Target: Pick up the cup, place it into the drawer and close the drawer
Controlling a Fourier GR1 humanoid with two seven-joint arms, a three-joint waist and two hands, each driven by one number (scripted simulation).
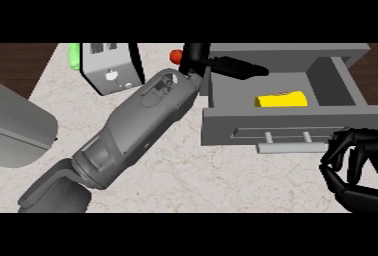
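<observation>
A yellow cup [280,100] lies on its side inside the open grey drawer [339,82], near its front wall. My left hand [221,64] reaches across the drawer's left wall at the back, fingers [247,69] stretched straight toward the right, above and left of the cup and apart from it. It holds nothing. My right hand [353,165] shows at the lower right edge, fingers loosely bent, just right of the drawer's bar handle [291,148] and not touching it.
A white toaster-like appliance [111,67] stands at the back left with a green item [74,55] behind it. A small red object [176,55] sits by my left wrist. A large grey container [22,130] fills the left edge. Marble counter [221,180] lies in front.
</observation>
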